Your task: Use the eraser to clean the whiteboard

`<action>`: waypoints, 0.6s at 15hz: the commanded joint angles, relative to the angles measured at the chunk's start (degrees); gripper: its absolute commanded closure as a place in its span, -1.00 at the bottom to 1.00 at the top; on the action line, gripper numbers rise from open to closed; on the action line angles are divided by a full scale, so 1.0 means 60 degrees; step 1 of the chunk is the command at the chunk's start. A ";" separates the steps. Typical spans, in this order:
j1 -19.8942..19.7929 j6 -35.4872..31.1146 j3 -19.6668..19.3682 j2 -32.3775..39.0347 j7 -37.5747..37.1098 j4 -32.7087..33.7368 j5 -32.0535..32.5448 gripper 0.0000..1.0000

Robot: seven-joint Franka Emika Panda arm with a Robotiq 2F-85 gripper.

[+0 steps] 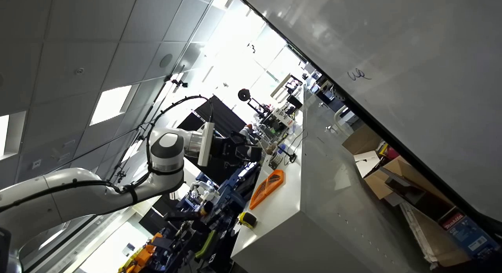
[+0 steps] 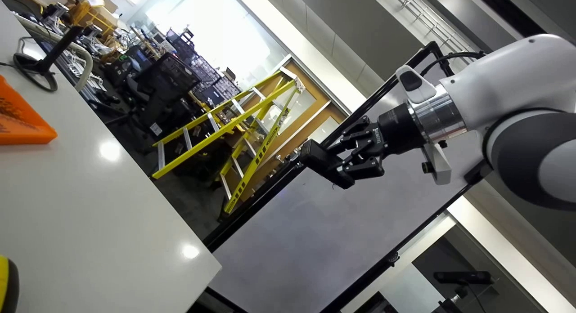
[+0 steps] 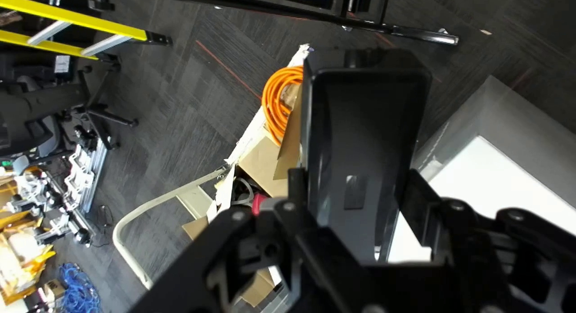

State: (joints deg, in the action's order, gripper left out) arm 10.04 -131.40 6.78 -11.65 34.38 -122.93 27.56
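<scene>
The whiteboard (image 1: 423, 80) is a large grey-white panel with a dark edge on the right of an exterior view. It also shows behind the arm in an exterior view (image 2: 306, 232). A small dark scribble (image 1: 359, 74) is on it. My gripper (image 2: 343, 159) is shut on a black block-shaped eraser (image 2: 321, 162) and holds it in the air. In an exterior view the gripper (image 1: 241, 149) and eraser (image 1: 254, 153) appear apart from the board. In the wrist view the eraser (image 3: 364, 124) sits between both fingers (image 3: 353, 187). Its wiping face is not clearly visible.
A white counter (image 2: 112, 223) bears an orange part (image 1: 267, 188), a yellow-black tape measure (image 1: 248, 219) and a black stand (image 2: 42, 65). Open cardboard boxes (image 1: 404, 167) lie between counter and board. A yellow ladder (image 2: 225, 133) stands farther back.
</scene>
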 commanded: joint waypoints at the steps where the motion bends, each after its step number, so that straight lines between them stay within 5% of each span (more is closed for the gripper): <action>1: -0.0343 -0.1391 -0.0634 -0.0551 0.1772 -0.0676 0.0238 0.41; 5: -0.0668 -0.3101 -0.1442 -0.1000 0.3498 -0.1347 -0.0167 0.41; 9: -0.1726 -0.3748 -0.1445 -0.1710 0.2246 -0.2048 0.0900 0.41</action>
State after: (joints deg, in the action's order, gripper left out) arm 4.09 -150.98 -2.63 -17.18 52.42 -130.72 28.76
